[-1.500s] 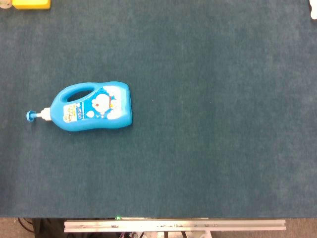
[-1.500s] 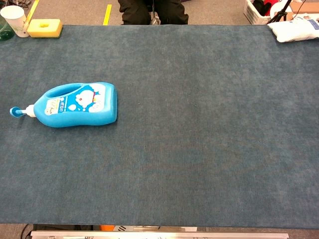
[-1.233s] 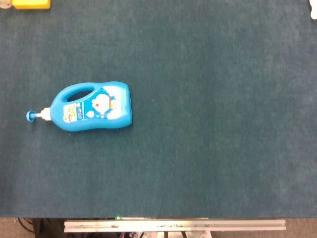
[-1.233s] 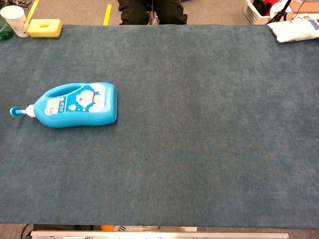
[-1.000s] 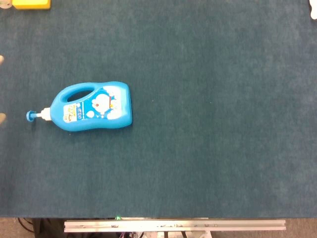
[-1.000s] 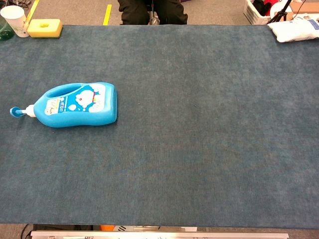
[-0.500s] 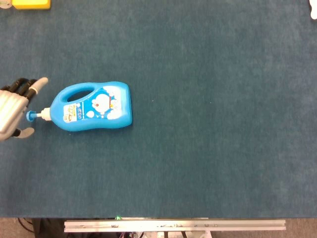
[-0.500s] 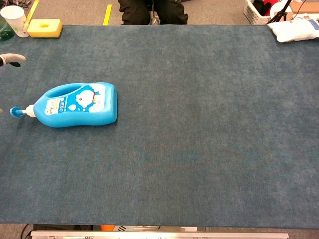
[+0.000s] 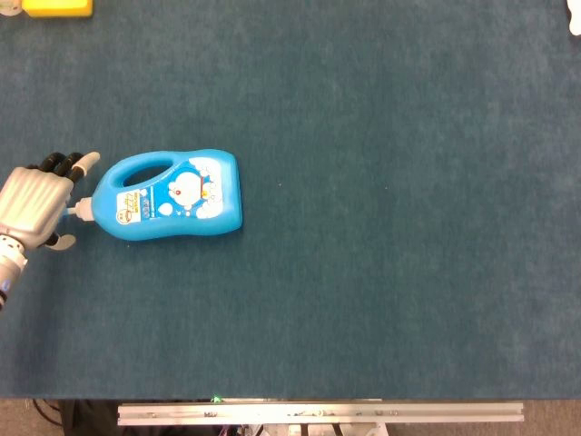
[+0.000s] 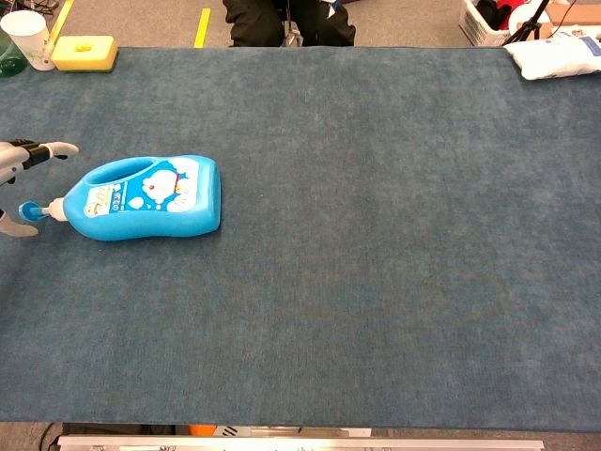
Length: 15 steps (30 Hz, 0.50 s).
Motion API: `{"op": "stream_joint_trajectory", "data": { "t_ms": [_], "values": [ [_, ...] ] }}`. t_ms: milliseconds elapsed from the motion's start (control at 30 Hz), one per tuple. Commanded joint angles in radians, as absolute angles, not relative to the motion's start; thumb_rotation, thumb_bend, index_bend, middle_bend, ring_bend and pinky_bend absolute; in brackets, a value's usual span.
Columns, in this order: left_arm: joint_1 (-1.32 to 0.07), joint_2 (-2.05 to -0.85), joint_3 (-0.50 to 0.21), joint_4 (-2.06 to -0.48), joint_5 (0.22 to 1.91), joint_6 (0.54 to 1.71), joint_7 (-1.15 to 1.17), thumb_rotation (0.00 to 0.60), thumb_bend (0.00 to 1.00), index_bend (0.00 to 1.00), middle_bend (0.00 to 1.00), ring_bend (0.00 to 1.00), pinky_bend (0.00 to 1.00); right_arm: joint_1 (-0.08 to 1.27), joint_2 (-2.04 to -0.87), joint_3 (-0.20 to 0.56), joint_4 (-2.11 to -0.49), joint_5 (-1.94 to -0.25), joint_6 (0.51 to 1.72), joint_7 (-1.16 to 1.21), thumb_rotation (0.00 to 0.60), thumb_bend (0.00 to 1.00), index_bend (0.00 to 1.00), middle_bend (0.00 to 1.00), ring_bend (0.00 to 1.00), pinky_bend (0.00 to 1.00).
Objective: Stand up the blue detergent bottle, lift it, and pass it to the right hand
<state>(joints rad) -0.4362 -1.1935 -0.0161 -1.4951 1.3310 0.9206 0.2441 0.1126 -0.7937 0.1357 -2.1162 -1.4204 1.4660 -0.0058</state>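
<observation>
The blue detergent bottle (image 9: 172,196) (image 10: 150,198) lies on its side on the teal cloth table (image 9: 381,227), label up, with its pump nozzle (image 10: 33,210) pointing left. My left hand (image 9: 38,211) (image 10: 19,178) is at the left edge, right at the nozzle end. Its fingers are apart, spread on either side of the nozzle, and it holds nothing. In the head view the hand covers the nozzle tip. My right hand shows in neither view.
A yellow sponge (image 10: 84,52) and a white cup (image 10: 28,39) sit at the table's far left corner. A white bag (image 10: 559,54) lies at the far right corner. The table's near edge has a metal rail (image 9: 318,413).
My left hand has come in from the left edge and moved right, up to the bottle's nozzle. The bottle has not moved.
</observation>
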Motion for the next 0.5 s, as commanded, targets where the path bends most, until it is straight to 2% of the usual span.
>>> {"op": "stream_joint_trajectory", "data": {
  "t_ms": [33,233,500],
  "values": [
    [-0.45,-1.23,-0.024,-1.454,1.303,0.909,0.262,0.6,0.12,0.11,0.14,0.16,0.39,0.112,-0.793,0.135,-2.116,-1.419,1.466,-0.005,0.6,0.27,0.2,0.28,0.16,0.22],
    [-0.459,-1.283,-0.032,-1.391,1.268,0.9,0.259,0.6,0.12,0.17,0.16,0.16,0.39,0.107,-0.789,0.135,-2.114,-1.413,1.47,0.001,0.6,0.27,0.2,0.28,0.16,0.22],
    [-0.465,-1.336,-0.036,-1.319,1.26,0.908,0.234,0.6,0.12,0.29,0.27,0.22,0.43,0.1,-0.78,0.136,-2.112,-1.406,1.477,0.013,0.6,0.27,0.2,0.28,0.16,0.22]
  ]
}}
